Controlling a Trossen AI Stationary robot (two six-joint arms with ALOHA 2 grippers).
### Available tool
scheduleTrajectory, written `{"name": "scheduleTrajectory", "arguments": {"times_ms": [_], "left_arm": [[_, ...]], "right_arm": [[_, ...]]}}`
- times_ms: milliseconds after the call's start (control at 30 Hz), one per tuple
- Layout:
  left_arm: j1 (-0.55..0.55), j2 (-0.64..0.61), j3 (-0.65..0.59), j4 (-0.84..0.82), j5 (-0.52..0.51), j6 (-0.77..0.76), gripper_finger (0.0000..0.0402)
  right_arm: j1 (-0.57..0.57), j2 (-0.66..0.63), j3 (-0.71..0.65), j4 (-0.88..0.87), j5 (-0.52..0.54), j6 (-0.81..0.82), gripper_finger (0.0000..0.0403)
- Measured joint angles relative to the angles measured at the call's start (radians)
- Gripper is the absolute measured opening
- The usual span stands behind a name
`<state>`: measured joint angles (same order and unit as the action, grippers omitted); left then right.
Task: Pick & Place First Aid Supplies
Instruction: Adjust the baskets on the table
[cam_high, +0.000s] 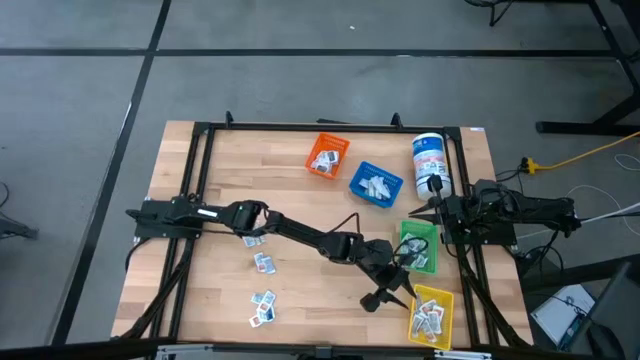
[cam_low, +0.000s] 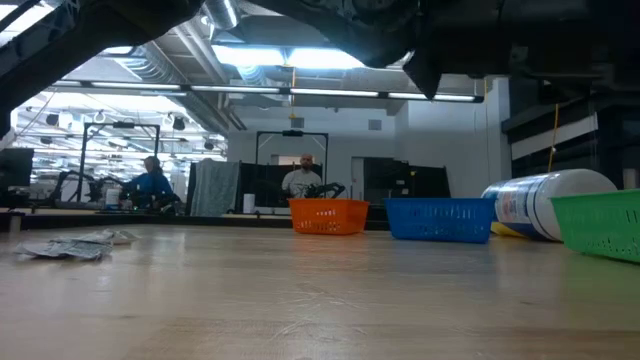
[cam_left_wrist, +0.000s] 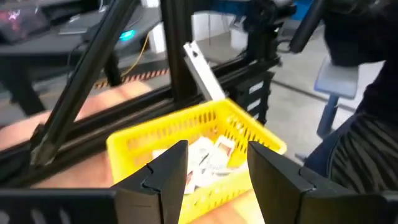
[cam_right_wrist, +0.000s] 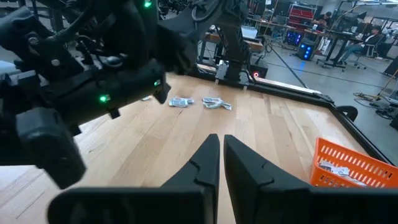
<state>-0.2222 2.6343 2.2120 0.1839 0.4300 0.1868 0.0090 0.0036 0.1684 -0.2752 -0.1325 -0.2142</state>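
Packets (cam_left_wrist: 208, 155) in yellow bin (cam_left_wrist: 155, 140) – partly hidden behind open left pincer (cam_left_wrist: 217, 177).

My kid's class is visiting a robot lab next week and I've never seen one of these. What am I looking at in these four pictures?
It is a wooden table with two dark robot arms, each ending in a two-finger gripper.

One picture looks straight down on everything. One looks level across the tabletop into the room, where people sit far behind. The other two come from cameras on each arm's wrist.

On the table stand four small bins: orange, blue, green and yellow, plus a white canister. Small white first aid packets lie loose on the wood, and others already sit in the bins.

The left gripper hangs open over the yellow bin, holding nothing. The right gripper is shut and empty, waiting at the table's right edge.
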Motion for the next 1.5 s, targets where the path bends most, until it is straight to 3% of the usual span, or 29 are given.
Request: {"name": "scheduleTrajectory", "arguments": {"times_ms": [367, 767, 933, 1267, 1367, 1500], "left_arm": [[0.001, -0.119, -0.015, -0.212, -0.090, 0.088, 0.0148], [0.001, -0.264, -0.238, -0.210, -0.123, 0.080, 0.0127], [-0.004, -0.387, -0.408, -0.176, -0.202, 0.072, 0.0117], [-0.051, -0.677, -0.925, 0.242, -0.395, 0.014, 0.0102], [-0.069, -0.731, -1.039, 0.323, -0.449, -0.009, 0.0103], [-0.096, -0.767, -1.132, 0.401, -0.522, -0.016, 0.0103]], "right_arm": [[0.000, 0.000, 0.000, 0.000, 0.000, 0.000, 0.0026], [0.000, 0.000, 0.000, 0.001, 0.000, 0.000, 0.0026], [-0.001, 0.001, 0.000, 0.070, 0.048, 0.010, 0.0026], [-0.002, 0.020, 0.002, 0.148, 0.059, 0.260, 0.0026], [-0.002, 0.111, 0.053, 0.071, 0.061, 0.306, 0.0026], [0.016, 0.326, 0.175, -0.042, 0.051, 0.338, 0.0026]]}}
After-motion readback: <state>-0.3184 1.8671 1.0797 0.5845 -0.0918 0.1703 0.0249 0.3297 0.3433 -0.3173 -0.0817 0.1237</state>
